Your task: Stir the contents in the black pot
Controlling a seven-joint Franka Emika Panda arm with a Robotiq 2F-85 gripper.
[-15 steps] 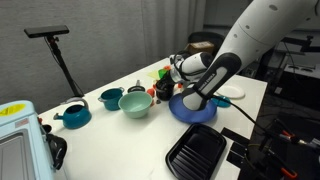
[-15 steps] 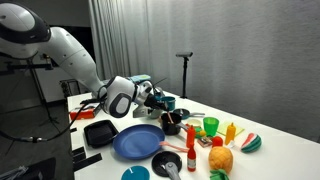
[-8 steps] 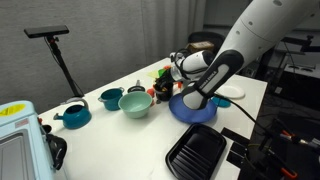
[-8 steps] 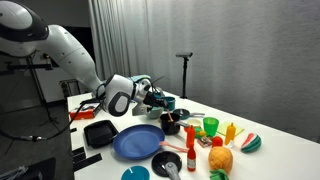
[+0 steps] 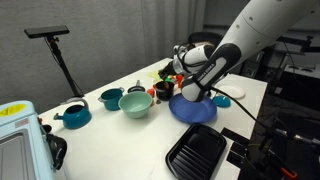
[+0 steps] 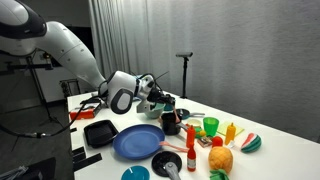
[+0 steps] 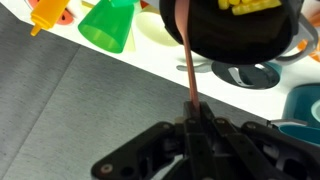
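Clenched jaws: my gripper [image 7: 192,118] is closed tight on a thin reddish-brown stirring stick [image 7: 188,65]. The stick runs from my fingertips up over the near rim of the black pot [image 7: 240,30], which holds yellow pieces [image 7: 248,6].

In the wrist view the pot sits on the white table [image 7: 150,60], whose edge cuts across diagonally. A grey textured surface lies beyond that edge; I cannot tell whether it is floor. A green cup [image 7: 110,22] stands just beside the pot, with an orange toy [image 7: 50,12] past it. A dark round piece [image 7: 245,73] lies against the pot's near side, and a teal pot [image 7: 303,100] is cut off by the frame's edge.

In an exterior view the black pot [image 6: 170,122] stands between the blue plate [image 6: 137,143] and the green cup [image 6: 210,126], hemmed in closely. The black grill pan [image 6: 100,133] sits near the table's edge. In an exterior view bare tabletop [image 5: 255,95] opens past the plate [image 5: 193,108].
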